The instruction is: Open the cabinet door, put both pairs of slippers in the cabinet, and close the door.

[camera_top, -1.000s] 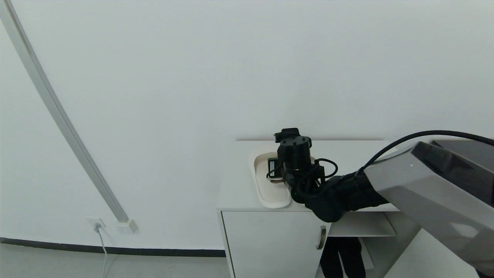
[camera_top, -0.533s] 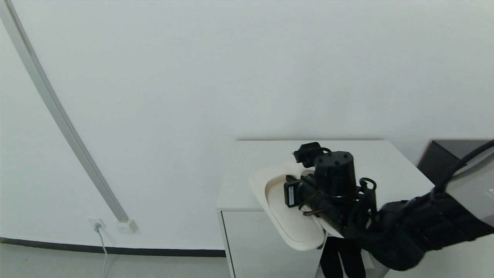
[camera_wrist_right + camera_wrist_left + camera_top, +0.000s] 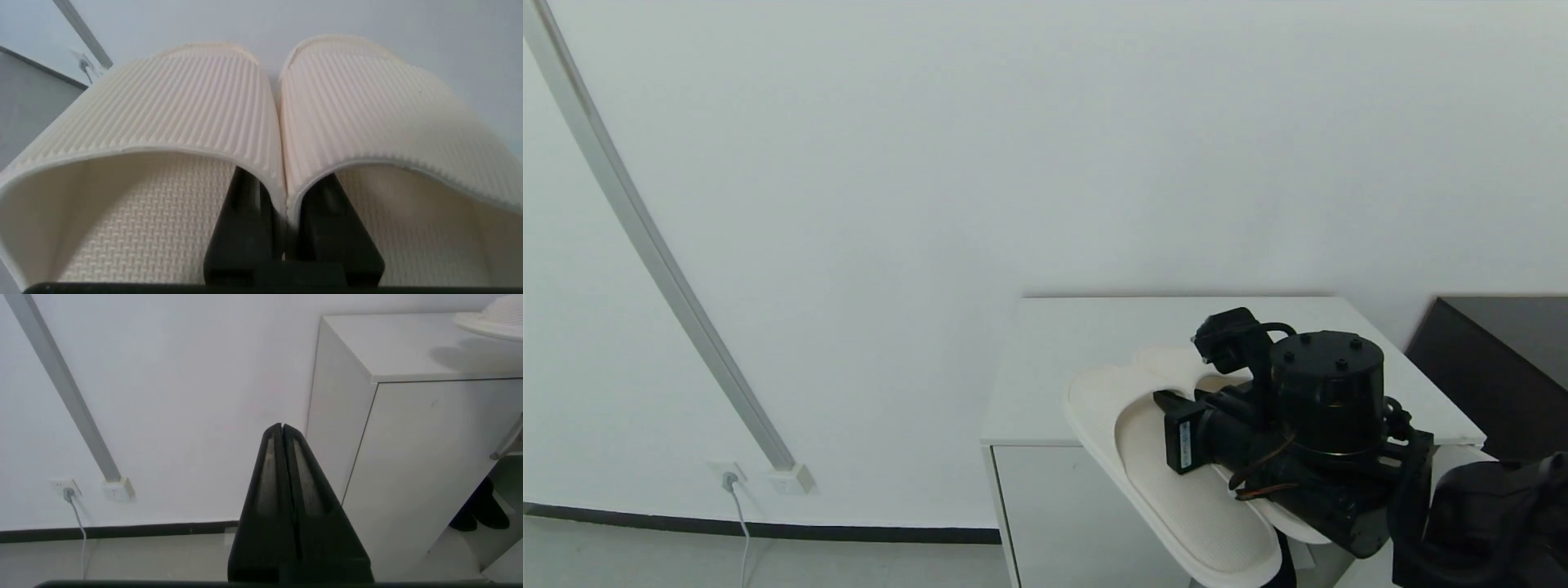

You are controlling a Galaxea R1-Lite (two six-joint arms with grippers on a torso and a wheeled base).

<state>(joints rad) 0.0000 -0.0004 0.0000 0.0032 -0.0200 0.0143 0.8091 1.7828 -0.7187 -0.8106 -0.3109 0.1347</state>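
- Against the white wall stands the white cabinet, with grey floor to its left.
- Left of the cabinet, a grey conduit slants down the wall to a socket.
- Over the cabinet's front edge, my right pincer clamps the cream slippers, one finger inside each.
- Low inside the cabinet's open side sits a dark pair of slippers.
- Left of the cabinet, my left pincer is closed tight on nothing.

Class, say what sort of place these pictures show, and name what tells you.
Likely a plain indoor room, perhaps an entryway: a white cabinet against a bare white wall, a wall socket near the floor, cream slippers.
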